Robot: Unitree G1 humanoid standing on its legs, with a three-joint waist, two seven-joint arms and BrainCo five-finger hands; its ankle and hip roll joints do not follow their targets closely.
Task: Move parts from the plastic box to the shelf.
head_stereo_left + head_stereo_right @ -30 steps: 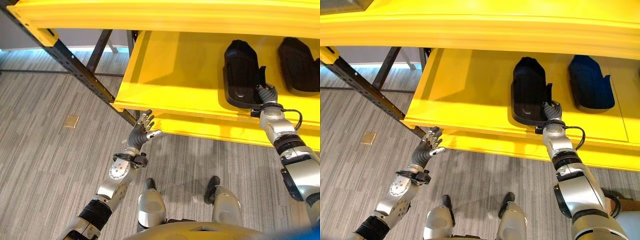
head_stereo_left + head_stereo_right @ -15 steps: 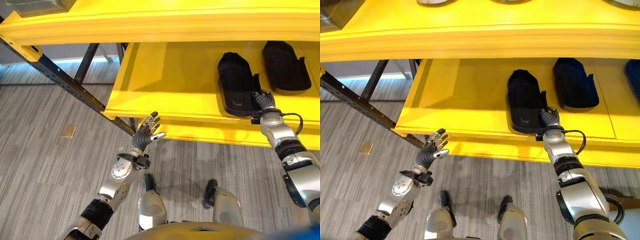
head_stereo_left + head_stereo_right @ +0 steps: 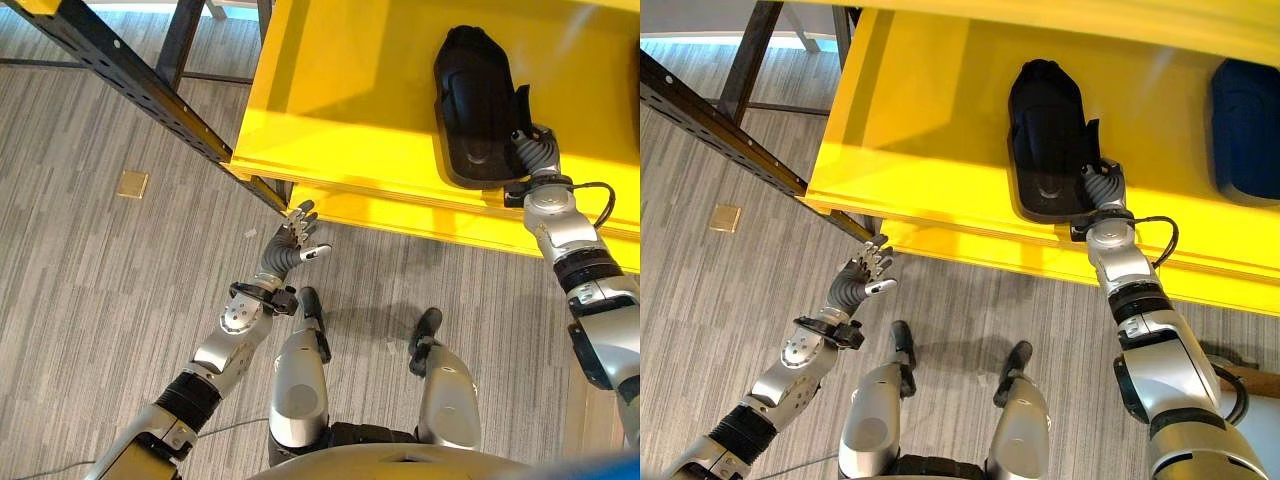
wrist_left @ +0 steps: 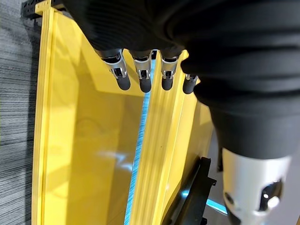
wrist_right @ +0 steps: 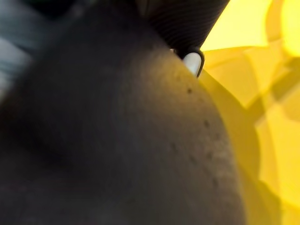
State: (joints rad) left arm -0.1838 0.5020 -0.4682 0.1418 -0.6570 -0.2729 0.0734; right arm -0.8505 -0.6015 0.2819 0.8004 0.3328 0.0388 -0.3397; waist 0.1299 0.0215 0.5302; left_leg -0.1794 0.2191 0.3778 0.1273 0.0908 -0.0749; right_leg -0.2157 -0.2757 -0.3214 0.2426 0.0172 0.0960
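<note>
Right hand (image 3: 538, 160) at black part (image 3: 478, 105) over yellow shelf (image 3: 350, 120), carrying it down, fingers' state unclear; left hand (image 3: 288, 247) idle, fingers apart.

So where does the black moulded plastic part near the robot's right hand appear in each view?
Left eye view: black moulded plastic part, upper right, over the yellow shelf.
Right eye view: upper middle.
Left wrist view: not in it.
Right wrist view: the close dark mass, probably.
Shared landmark: the yellow shelf.
</note>
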